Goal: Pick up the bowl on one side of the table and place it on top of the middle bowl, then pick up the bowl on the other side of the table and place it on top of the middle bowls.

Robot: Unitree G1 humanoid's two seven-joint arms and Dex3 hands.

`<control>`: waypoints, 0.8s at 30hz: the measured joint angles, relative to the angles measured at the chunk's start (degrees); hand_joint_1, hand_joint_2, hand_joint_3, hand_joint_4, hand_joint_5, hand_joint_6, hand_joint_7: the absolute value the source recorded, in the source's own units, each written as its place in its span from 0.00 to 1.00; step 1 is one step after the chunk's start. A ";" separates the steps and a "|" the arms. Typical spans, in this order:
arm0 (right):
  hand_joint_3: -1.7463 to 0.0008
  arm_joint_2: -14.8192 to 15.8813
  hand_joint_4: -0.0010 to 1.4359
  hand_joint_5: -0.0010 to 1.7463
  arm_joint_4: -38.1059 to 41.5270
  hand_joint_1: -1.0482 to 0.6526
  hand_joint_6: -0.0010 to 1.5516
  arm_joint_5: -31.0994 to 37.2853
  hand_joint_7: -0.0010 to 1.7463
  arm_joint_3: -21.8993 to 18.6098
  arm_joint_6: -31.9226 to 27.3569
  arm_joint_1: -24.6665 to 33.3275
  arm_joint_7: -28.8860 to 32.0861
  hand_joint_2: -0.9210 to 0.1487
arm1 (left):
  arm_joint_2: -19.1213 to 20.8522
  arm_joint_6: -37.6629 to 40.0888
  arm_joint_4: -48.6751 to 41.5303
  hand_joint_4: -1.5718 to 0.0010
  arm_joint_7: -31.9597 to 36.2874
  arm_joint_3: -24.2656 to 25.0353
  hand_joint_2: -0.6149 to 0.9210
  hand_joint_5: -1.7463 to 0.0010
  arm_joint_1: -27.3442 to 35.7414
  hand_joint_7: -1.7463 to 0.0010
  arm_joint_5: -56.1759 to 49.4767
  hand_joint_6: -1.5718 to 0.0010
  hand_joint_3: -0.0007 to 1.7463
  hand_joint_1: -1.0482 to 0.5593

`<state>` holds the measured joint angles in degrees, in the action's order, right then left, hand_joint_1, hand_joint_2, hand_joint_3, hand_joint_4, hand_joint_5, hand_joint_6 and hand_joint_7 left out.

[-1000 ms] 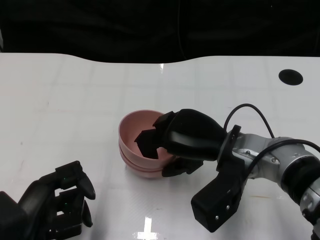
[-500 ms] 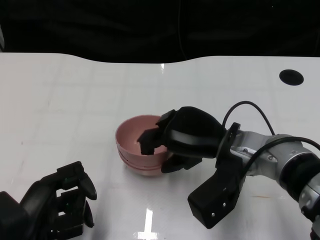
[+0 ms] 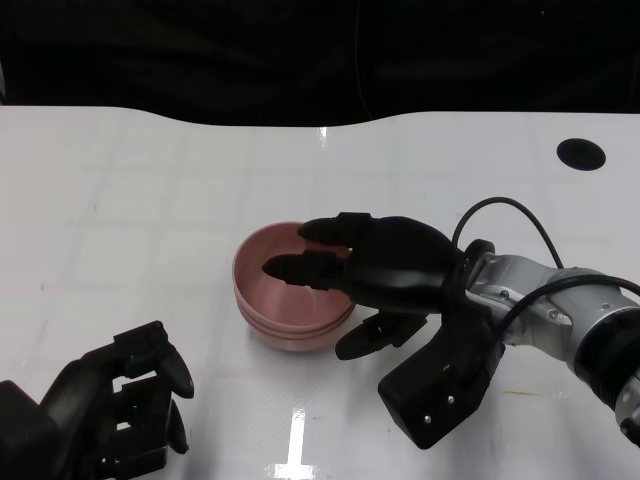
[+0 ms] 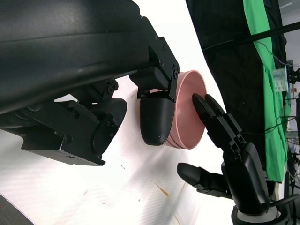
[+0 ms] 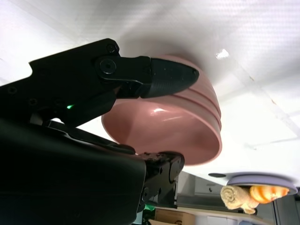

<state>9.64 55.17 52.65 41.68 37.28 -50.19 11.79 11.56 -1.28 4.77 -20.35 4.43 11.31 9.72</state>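
Stack of nested bowls (image 3: 290,300) on table (image 3: 150,200), near middle. Right hand (image 3: 385,270) just right of stack, fingers (image 3: 300,268) reaching over rim above topmost bowl's hollow, thumb outside near wall. Left hand (image 3: 120,410) at near left edge, well apart from stack. Round hole (image 3: 581,153) in tabletop at far right.

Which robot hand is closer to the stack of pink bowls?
Right. The right robot hand reaches over the pink bowl stack with fingers spread; the left robot hand rests apart, nearer the robot.
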 measured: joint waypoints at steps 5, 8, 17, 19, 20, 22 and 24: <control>0.65 0.95 0.00 0.00 -0.78 0.05 0.02 -0.26 0.01 -0.15 -0.07 0.86 0.56 0.00 | 0.00 0.13 0.01 0.52 0.01 -0.01 0.88 0.00 0.00 0.00 -0.01 0.61 0.66 0.83; 0.74 2.21 0.02 0.01 -2.03 0.09 0.10 -2.56 0.03 -1.93 1.03 2.46 0.46 0.00 | -0.01 0.15 0.18 0.52 0.10 -0.07 0.88 0.00 0.03 0.00 -0.18 0.61 0.66 0.83; 0.86 6.08 0.45 0.08 -3.24 0.31 0.39 -19.47 0.03 -15.79 14.85 11.11 4.16 0.00 | -0.27 -0.54 0.22 0.51 1.14 -0.06 0.87 0.00 0.17 0.00 -0.75 0.59 0.65 0.83; 0.88 7.11 0.54 0.08 -4.34 0.36 0.45 -22.52 0.04 -18.41 17.09 13.23 3.72 0.00 | -1.40 -1.70 0.17 0.51 3.26 0.20 0.87 0.00 0.13 0.00 -1.71 0.59 0.66 0.83; 0.89 7.67 0.56 0.07 -5.46 0.37 0.46 -24.83 0.04 -20.06 18.69 15.01 3.43 0.00 | -2.32 -2.62 0.08 0.50 4.68 0.51 0.87 0.00 0.16 0.00 -2.15 0.60 0.66 0.83; 0.90 8.67 0.65 0.09 -7.78 0.40 0.53 -28.69 0.05 -22.85 20.50 18.33 2.21 0.00 | -3.69 -3.71 -0.27 0.52 6.68 1.32 0.88 0.00 0.13 0.00 -2.23 0.62 0.67 0.82; 0.92 9.04 0.75 0.10 -10.45 0.47 0.61 -33.04 0.06 -25.58 21.57 22.42 0.93 0.00 | -4.80 -4.02 -0.62 0.52 8.07 2.40 0.89 0.00 0.14 0.00 -1.90 0.63 0.68 0.82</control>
<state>18.68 44.73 19.61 16.10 58.85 -27.78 12.72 6.76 -5.30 4.14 -12.28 6.83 11.44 7.82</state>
